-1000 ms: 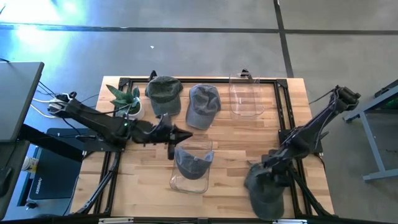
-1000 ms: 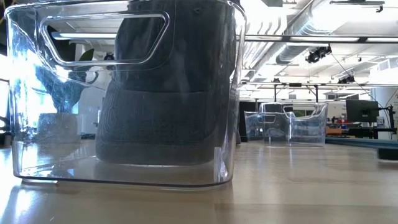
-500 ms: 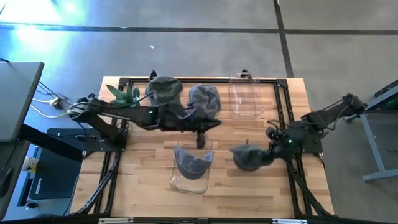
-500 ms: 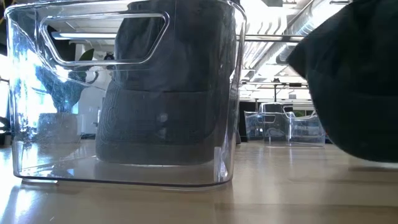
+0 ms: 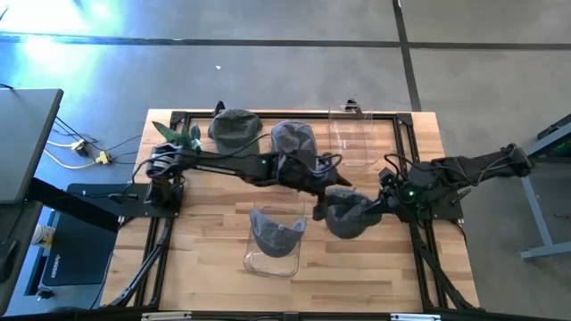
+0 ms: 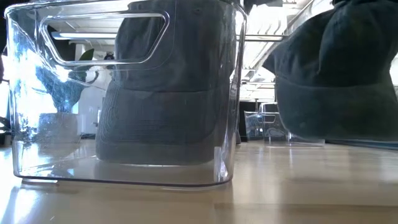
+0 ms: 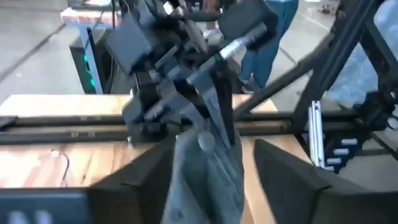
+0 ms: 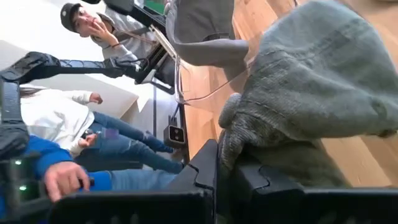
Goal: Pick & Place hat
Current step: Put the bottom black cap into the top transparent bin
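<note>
Grey hat (image 8: 311, 81) pinched, right fingers (image 8: 205, 168)

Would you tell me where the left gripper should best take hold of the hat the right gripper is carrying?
Grip the hat by its loose fabric just below the right gripper, coming level from the left arm's side: it hangs free there, between the left gripper's open fingers.

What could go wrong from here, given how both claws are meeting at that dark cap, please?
The right claw holds the dark cap only by a bunched edge, so it might slip during a handover. The left claw reaches in close beside it, so the arms might bump. The hanging cap could also clip the clear bin holding another cap.
</note>
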You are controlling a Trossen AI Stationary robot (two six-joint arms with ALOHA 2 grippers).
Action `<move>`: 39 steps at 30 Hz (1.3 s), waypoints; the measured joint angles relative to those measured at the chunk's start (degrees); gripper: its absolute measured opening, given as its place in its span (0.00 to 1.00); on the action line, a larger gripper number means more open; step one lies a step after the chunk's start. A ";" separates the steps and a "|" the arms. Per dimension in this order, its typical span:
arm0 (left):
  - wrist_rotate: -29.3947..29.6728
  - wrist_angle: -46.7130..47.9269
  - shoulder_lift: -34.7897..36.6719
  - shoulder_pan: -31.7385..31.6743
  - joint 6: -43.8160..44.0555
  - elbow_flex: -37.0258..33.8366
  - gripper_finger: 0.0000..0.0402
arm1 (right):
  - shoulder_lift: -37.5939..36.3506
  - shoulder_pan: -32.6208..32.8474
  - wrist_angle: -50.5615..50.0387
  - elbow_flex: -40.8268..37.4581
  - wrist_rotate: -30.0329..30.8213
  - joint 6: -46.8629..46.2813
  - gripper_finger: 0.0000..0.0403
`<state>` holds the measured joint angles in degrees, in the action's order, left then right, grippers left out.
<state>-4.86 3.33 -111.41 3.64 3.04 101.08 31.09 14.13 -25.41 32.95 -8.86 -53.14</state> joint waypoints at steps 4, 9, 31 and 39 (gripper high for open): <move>0.99 0.42 -2.73 0.09 0.14 0.59 0.68 | 0.00 -0.71 0.04 -0.01 -0.93 3.01 0.01; 0.92 -2.16 -6.09 0.14 0.23 0.67 0.72 | 0.02 -1.49 0.18 -0.01 -0.94 4.32 0.03; -18.80 -4.80 -9.20 0.11 0.58 0.62 0.11 | -3.14 -1.49 0.92 0.08 -10.27 6.20 0.02; -31.83 -3.76 -8.45 -0.70 0.15 5.77 0.03 | -2.97 -1.49 0.17 0.08 -24.83 6.18 0.05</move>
<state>-36.69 -0.43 -119.85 2.94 3.19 106.85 28.12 12.64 -25.23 33.04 -33.69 -46.95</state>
